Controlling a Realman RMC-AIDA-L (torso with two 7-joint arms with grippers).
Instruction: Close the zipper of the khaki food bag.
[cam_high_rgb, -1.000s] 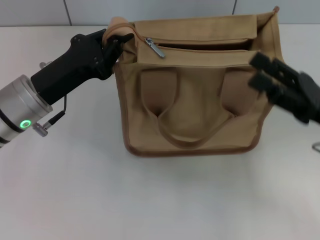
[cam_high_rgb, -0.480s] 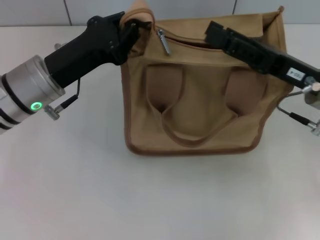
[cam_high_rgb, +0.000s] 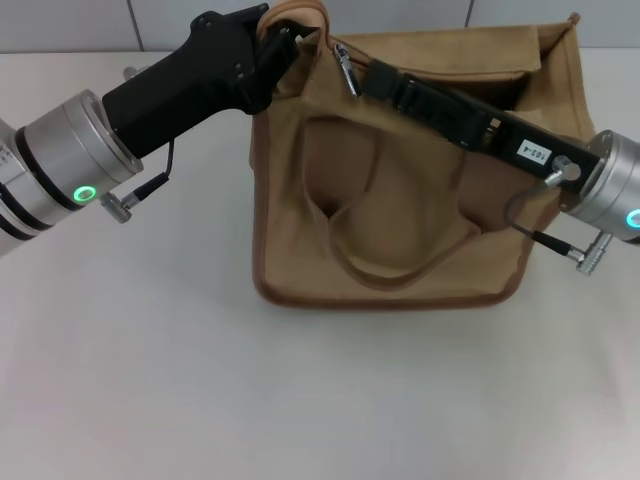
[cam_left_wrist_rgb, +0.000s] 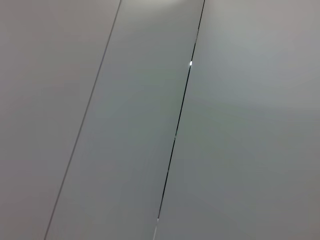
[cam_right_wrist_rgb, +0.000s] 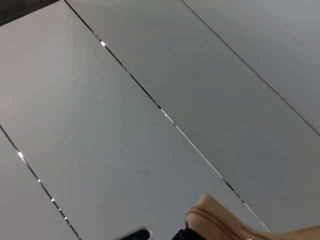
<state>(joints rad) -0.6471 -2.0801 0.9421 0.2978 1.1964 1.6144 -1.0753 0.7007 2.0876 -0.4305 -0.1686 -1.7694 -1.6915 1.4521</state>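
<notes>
**A:** Where's this at? The khaki food bag (cam_high_rgb: 400, 200) sits on the surface (cam_high_rgb: 150, 380), left claw (cam_high_rgb: 283, 40) pinching its top left corner.

**B:** Right claw (cam_high_rgb: 372, 78) is reaching the zipper (cam_high_rgb: 345, 68) pull, can't tell if it's spread. Looks like the grab step; next it'd pinch the tab and drag it right.

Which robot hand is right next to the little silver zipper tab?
The right gripper, reaching across the tan canvas bag; the left gripper holds the bag's corner.
</notes>
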